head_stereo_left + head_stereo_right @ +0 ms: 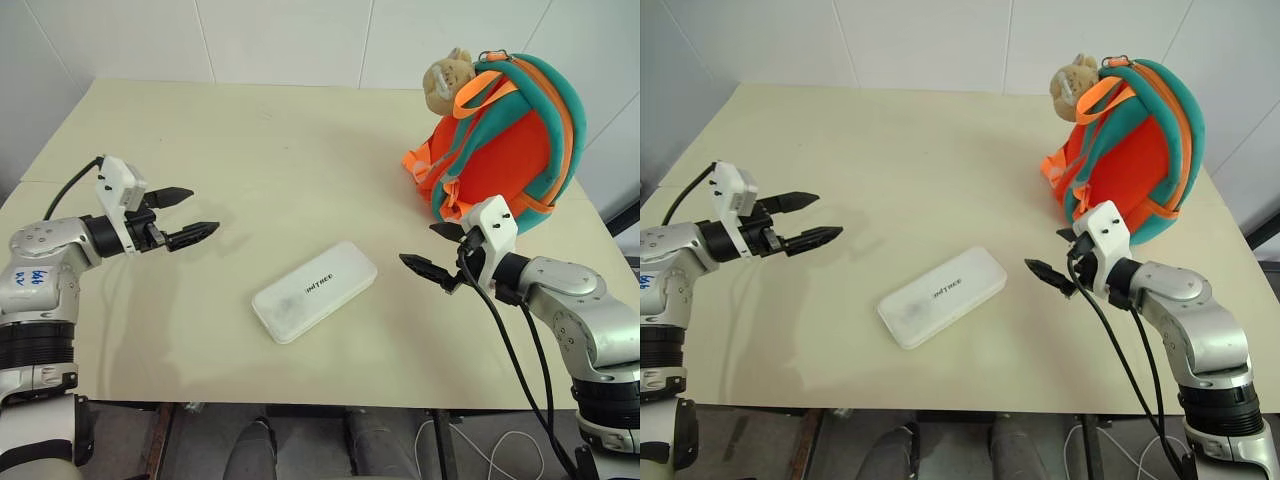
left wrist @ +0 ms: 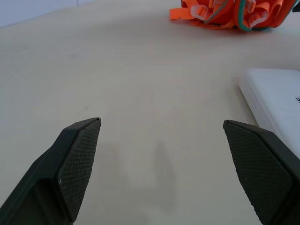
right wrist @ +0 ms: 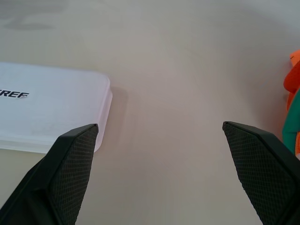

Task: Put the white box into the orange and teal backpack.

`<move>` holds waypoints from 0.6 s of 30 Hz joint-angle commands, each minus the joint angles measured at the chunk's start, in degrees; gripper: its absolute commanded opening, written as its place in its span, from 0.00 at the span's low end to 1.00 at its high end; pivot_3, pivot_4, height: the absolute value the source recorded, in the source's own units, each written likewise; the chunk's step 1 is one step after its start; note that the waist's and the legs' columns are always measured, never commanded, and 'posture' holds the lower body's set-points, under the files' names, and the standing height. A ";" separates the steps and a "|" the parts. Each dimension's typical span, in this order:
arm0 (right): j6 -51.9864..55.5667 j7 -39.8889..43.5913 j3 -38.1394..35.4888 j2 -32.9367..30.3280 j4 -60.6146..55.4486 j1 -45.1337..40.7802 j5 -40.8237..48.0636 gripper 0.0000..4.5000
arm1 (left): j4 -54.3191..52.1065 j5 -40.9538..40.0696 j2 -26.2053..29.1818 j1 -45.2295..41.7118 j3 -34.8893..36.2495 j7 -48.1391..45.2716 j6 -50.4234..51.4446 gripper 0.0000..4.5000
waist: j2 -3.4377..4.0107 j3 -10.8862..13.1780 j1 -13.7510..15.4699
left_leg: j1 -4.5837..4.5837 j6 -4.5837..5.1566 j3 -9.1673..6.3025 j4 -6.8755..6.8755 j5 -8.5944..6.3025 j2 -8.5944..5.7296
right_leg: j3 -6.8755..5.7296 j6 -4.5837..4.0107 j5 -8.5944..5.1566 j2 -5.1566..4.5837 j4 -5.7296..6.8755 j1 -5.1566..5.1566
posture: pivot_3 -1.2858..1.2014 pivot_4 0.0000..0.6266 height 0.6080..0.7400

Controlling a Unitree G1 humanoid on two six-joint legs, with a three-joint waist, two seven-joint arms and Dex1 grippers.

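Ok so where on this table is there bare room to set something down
Free: the far stretch left of the orange and teal backpack, and the table between the left gripper and the white box. Crowded: the far right corner, and around the right gripper.

A pale cream worktop (image 1: 250, 150) fills the room's foreground under even light. White tiled walls (image 1: 280, 40) rise directly behind the worktop, while dark floor (image 1: 330, 445) shows below its near edge.

White box (image 1: 315, 291) flat mid-table; orange and teal backpack (image 1: 505, 140) upright.
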 commanded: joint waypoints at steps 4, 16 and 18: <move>-1.12 -1.34 -1.14 0.74 -1.73 -0.99 0.51 1.00 | -1.25 -0.06 -0.51 -1.21 0.29 -0.09 -1.39 0.99 | 0.00 0.00 -0.06 | 0.01 0.00 0.00 0.10 0.00 0.00 | 0.00 0.00 0.00 0.00 0.11 0.00 | 0.52 0.24 1.00; -2.34 -4.78 4.50 4.06 1.23 -3.65 -3.91 0.66 | -11.68 -2.51 -2.20 5.84 0.81 2.11 5.32 0.67 | 0.00 0.00 -0.20 | 0.00 0.00 -0.01 0.24 0.00 0.00 | 0.03 0.00 0.00 0.01 0.20 0.01 | 0.52 0.24 1.00; -3.72 -4.93 5.84 5.07 3.40 -4.73 -5.21 0.51 | -13.85 -2.88 -2.00 7.75 1.35 2.80 6.79 0.54 | 0.00 0.00 -0.29 | 0.02 0.00 -0.01 0.26 0.00 0.01 | 0.03 0.00 0.00 0.01 0.24 0.01 | 0.52 0.24 1.00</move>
